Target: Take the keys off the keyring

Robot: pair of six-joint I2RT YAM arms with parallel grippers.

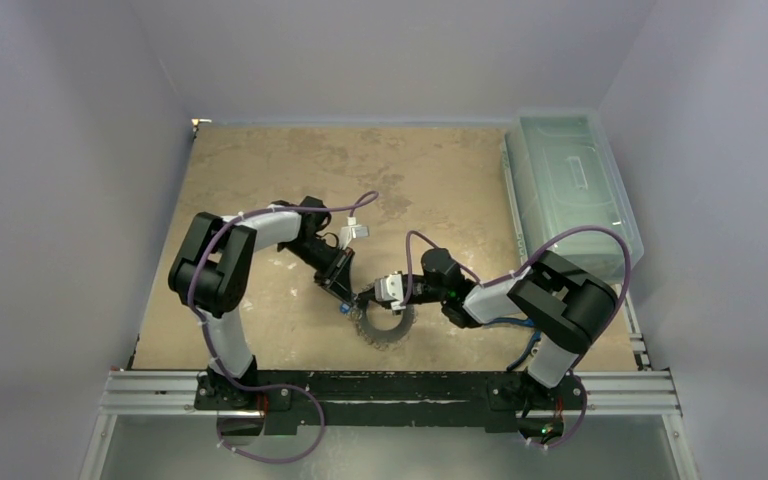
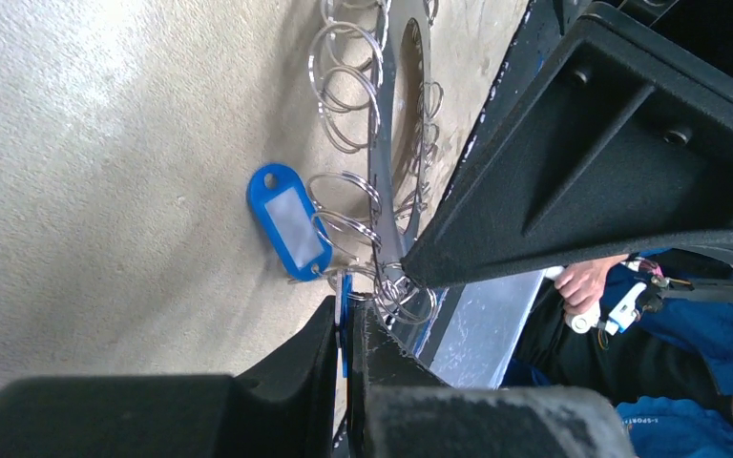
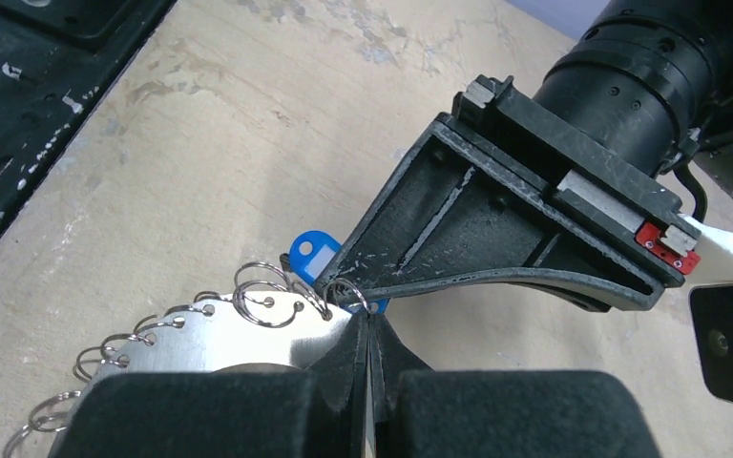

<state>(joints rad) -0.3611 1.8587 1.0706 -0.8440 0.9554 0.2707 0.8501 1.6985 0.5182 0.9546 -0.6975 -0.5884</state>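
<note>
Left wrist view: the left end effector (image 2: 345,315) is pinched shut on a thin blue piece (image 2: 345,358), seemingly a key tag seen edge-on. The right end effector (image 3: 367,332) clamps a small split ring at the rim of the keyring (image 3: 248,339), which is on the counter (image 2: 105,143) between the two arms. Just beside the fingertips lies a blue key tag (image 2: 289,221), hooked on. Small split rings (image 2: 345,100) crowd the rim. None appears freed, so nearly everything looks left to do.
</note>
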